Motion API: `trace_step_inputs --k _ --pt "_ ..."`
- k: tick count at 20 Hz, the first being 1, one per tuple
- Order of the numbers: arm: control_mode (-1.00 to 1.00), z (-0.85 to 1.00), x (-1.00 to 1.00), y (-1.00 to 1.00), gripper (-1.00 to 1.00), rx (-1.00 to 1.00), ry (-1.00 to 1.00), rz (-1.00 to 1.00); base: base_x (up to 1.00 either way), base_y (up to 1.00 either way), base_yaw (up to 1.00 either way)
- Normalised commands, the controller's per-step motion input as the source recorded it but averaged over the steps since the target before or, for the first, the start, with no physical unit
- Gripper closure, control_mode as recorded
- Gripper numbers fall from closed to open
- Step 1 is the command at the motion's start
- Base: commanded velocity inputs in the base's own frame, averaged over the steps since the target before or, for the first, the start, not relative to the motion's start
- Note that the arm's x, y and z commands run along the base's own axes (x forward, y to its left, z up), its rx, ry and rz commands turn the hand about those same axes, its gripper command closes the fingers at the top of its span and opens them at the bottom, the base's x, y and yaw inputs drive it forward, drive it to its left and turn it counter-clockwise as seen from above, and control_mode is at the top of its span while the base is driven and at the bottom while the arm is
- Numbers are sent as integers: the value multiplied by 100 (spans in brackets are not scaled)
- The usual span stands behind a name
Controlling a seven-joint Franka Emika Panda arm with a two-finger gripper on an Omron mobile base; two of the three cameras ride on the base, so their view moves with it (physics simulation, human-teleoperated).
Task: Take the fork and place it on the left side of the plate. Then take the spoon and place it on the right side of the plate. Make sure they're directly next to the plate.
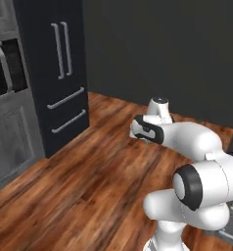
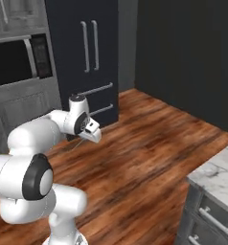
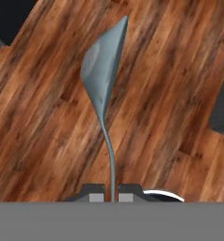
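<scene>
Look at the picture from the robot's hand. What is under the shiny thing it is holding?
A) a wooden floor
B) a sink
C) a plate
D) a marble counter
A: in the hand view the pincer is shut on the slim grey utensil, and brown wooden floor planks lie behind it on all sides; no plate lies beneath it.

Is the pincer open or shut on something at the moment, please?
Shut on a utensil: in the hand view its thin handle runs down between the pincer's closed fingertips. It looks like a spoon, not a fork.
</scene>
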Motion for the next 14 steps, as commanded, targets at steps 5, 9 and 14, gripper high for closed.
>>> trace_step_inputs --k 5,9,14 --pt "100 0 0 0 100 0 0 0 100 11 -43" --pt "100 0 0 0 100 0 0 0 100 31 -48" --pt "100 0 0 0 100 0 0 0 100 39 -52"
